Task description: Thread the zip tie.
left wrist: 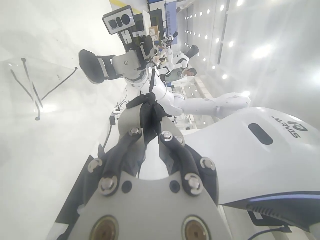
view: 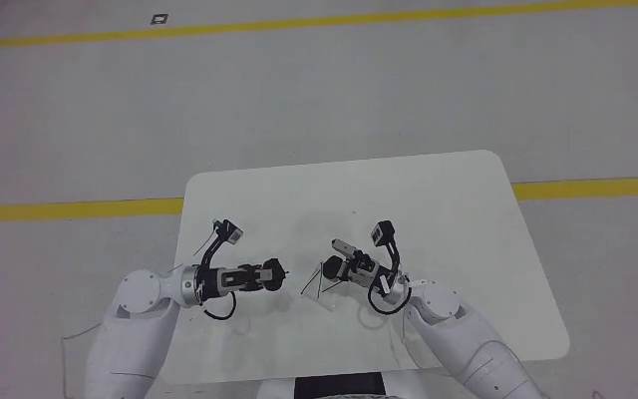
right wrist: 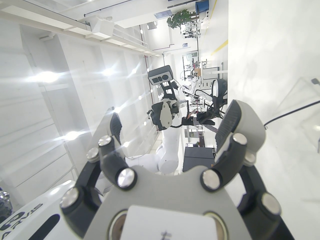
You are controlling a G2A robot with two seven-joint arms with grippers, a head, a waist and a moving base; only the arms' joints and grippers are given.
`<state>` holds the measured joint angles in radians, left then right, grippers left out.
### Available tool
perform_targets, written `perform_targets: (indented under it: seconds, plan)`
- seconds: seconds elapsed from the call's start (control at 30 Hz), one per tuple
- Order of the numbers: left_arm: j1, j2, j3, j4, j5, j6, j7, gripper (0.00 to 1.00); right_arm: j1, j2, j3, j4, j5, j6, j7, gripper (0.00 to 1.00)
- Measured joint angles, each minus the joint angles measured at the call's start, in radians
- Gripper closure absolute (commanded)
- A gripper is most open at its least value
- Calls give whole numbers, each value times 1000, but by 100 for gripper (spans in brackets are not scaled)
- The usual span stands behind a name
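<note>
1. Surface: I see a white table [view: 449, 199] with rounded corners, standing on a grey floor [view: 299, 100] crossed by yellow lines [view: 329, 22].
2. Room: the wrist views show a bright white hall with ceiling lights [left wrist: 260, 51].
3. Loose zip ties [left wrist: 30, 83]: thin, black and crossed over one another. They lie on a clear plastic sheet [left wrist: 57, 63] on the table, between the two grippers.
4. Left gripper [left wrist: 148, 101]: the fingers are pressed together. They pinch what I take to be the held zip tie [left wrist: 151, 81], a thin black strap standing out from the tips.
5. Right gripper [right wrist: 173, 117]: the fingers are spread wide with nothing between them. It faces the left gripper, just beside the loose zip ties.
</note>
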<state>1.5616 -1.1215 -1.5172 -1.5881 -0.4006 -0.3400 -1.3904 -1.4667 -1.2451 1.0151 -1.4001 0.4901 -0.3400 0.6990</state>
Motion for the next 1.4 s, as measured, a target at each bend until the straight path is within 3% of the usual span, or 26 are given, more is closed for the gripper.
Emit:
perform_targets:
  seconds: [0.77,0.83,0.97,1.13,1.3,1.4]
  plan:
    - [0,0,0,0,0,0,0,100,0,0,0,-1,-2,1,-2,0]
    - [0,0,0,0,0,0,0,100,-2,2,1,-14,-42,17,-33,0]
    - [0,0,0,0,0,0,0,100,-27,12,11,-84,-180,83,-103,0]
    - [0,0,0,0,0,0,0,100,-75,35,45,-223,-381,231,-146,0]
    - [0,0,0,0,0,0,0,100,-94,51,41,-364,-554,385,-105,0]
    - [0,0,0,0,0,0,0,100,-82,57,23,-397,-634,468,-55,0]
